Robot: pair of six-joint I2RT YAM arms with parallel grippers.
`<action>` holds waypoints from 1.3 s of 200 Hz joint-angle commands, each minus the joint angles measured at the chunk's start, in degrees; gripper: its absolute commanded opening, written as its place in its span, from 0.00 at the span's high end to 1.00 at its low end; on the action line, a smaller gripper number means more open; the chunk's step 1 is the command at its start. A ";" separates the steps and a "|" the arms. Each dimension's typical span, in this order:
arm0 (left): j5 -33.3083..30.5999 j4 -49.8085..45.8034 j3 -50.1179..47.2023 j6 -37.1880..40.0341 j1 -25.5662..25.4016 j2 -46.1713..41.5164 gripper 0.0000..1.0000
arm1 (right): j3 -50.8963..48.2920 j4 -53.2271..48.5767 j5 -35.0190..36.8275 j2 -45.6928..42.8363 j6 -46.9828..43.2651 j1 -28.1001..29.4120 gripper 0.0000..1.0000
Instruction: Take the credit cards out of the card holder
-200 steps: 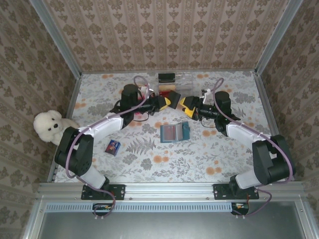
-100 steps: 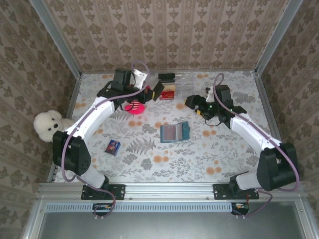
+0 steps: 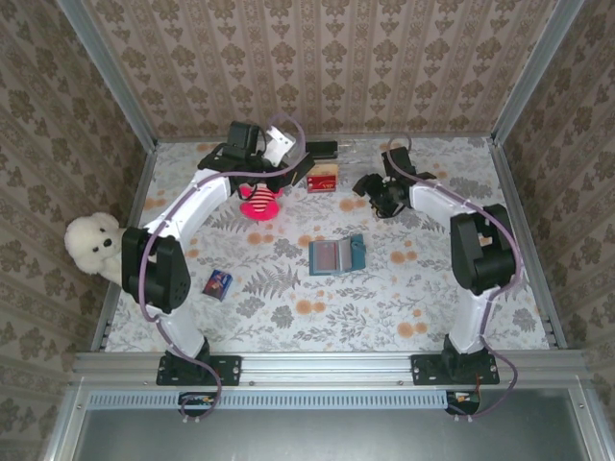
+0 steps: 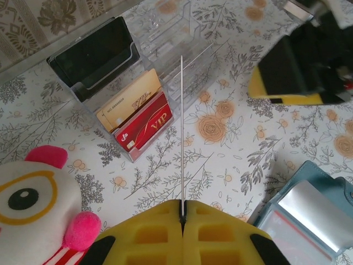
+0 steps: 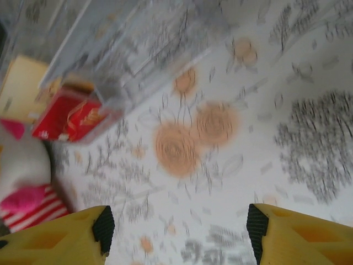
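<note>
While the left gripper (image 3: pixel 302 172) hovers at the far side of the table (image 3: pixel 288 322), its yellow fingers (image 4: pixel 149 234) are pressed together on a thin flat piece (image 4: pixel 181 127). The piece is seen edge-on and sticks straight out from between them, so its face cannot be made out. Just beyond its tip stands a clear tray (image 4: pixel 165 33). A gold card (image 4: pixel 129 98) and a red card (image 4: pixel 146 128) lean one behind the other in the tray's near compartment, and a black block (image 4: pixel 94 55) stands in the compartment behind them. A pink plush toy (image 3: pixel 259 200) lies just left of the tray, beside the left gripper.

The right gripper (image 3: pixel 369 186) is to the right of the tray, near it but not touching. Its two fingers (image 5: pixel 55 237) stand wide apart with nothing between them, above bare flowered cloth; that view is blurred.

The card holder (image 3: pixel 336 255) lies open and flat in the middle of the table, nearer than both grippers and apart from them, with a clear sleeve showing on its inner panel. A small blue box (image 3: pixel 218 283) lies to the near left.
</note>
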 commanded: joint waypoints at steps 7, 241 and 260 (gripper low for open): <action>0.63 1.91 1.25 1.29 0.27 -0.44 1.00 | 8.71 -3.33 6.59 8.09 5.87 0.08 0.34; 0.50 -2.17 0.51 1.80 0.26 -1.67 1.00 | 20.13 -11.64 13.83 18.65 4.01 -2.16 0.66; 0.54 -2.24 0.69 1.90 0.26 -1.62 1.00 | 17.52 -10.78 13.19 17.25 1.06 -2.47 0.67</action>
